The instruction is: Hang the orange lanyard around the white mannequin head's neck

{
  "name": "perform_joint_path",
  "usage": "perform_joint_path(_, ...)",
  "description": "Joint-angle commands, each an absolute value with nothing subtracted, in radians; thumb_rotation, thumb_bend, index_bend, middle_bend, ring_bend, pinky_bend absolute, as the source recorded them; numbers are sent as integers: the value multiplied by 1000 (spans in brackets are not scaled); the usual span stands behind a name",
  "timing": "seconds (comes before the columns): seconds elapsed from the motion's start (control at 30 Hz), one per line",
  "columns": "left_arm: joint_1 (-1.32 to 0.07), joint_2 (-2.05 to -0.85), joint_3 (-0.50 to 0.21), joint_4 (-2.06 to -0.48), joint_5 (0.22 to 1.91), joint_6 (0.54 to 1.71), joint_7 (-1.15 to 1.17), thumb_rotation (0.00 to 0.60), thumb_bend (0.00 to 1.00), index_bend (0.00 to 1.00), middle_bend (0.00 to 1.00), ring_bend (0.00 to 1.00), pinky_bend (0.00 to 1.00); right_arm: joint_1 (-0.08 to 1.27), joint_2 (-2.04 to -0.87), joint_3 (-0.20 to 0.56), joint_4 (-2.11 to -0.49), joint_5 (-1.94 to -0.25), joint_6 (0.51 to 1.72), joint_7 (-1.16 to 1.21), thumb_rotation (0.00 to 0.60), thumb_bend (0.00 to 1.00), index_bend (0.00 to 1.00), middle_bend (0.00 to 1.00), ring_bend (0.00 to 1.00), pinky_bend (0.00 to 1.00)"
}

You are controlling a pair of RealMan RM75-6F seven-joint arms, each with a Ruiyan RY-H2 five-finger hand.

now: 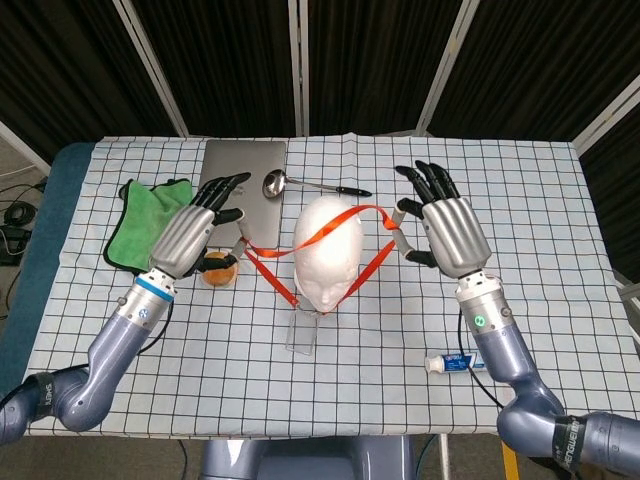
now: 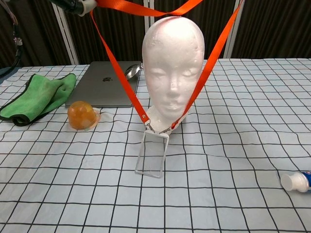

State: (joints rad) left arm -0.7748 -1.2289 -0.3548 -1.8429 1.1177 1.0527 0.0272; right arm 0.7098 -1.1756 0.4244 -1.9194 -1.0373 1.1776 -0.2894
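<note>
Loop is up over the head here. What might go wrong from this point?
1. The lanyard loop's top strap crosses just above the crown of the mannequin head; lowered too early, it could catch on the crown instead of clearing to the neck.
2. The badge holder hangs against the head's base; a snag or sideways pull might tip the head.
3. Each strap appears to hang on fingers of the left hand and right hand; it could slip off.
</note>
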Motion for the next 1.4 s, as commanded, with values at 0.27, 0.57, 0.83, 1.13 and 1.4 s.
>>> perform_joint_path(0.27,-882,-1257,-426,-1726,887,996,150,600,533,666,0,0,0,831,-1217,458,-1790,-848,1107,-415,600,502,719,122,0,0)
perform_joint_path(0.57,-939,-1297,-406,-1640,717,953,230,600,1,0,0,0,0,902,-1267,426,-1643,-757,1075,-499,600,139,9,1,0,0)
perform_joint_path(0.83,-929,-1327,-412,-1574,744,951,157,600,0,0,0,0,0,899,-1293,400,-1572,-761,1087,-489,600,134,0,0,0,0)
perform_joint_path(1.13,-846,-1269,-361,-1603,905,1015,104,600,0,0,0,0,0,809,-1188,364,-1658,-840,1130,-428,600,500,0,0,0,0)
perform_joint_path(1.4,-688,-1160,-193,-1672,1171,1094,35,600,17,0,0,0,0,626,-1014,235,-1782,-1038,1164,-295,600,610,42,0,0,0)
